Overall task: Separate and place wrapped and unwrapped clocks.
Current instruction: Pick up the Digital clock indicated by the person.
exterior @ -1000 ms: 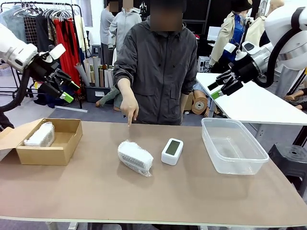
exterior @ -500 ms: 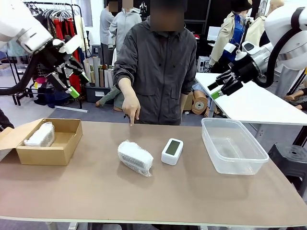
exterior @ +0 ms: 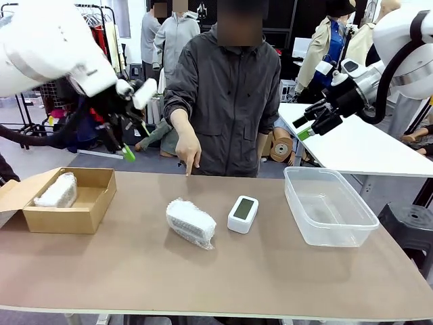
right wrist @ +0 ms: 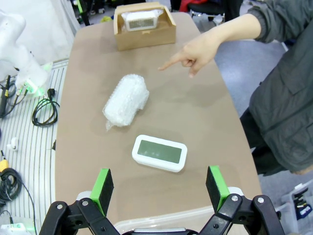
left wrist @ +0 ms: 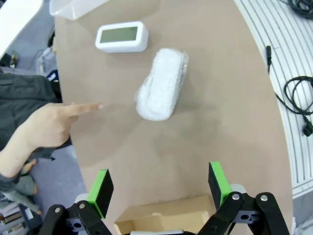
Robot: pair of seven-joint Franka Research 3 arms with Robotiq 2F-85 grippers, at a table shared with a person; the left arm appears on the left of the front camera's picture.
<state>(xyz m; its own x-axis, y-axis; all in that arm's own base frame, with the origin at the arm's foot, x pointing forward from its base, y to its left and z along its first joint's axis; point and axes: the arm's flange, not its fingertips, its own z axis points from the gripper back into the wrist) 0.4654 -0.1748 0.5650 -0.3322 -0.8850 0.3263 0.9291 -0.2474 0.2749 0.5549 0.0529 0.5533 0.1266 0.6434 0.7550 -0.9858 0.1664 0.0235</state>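
My left gripper (exterior: 137, 141): fingers spread, empty, raised over table (exterior: 135, 277) near person's pointing hand (exterior: 186, 149). My right gripper (exterior: 303, 127): likewise spread, empty, high over plastic tub (exterior: 338, 235).

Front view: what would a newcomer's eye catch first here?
The person's hand pointing down at the table, just behind a bubble-wrapped clock and a bare white clock mid-table. A second bundle lies in the cardboard box at left; left pincer and right pincer hover open.
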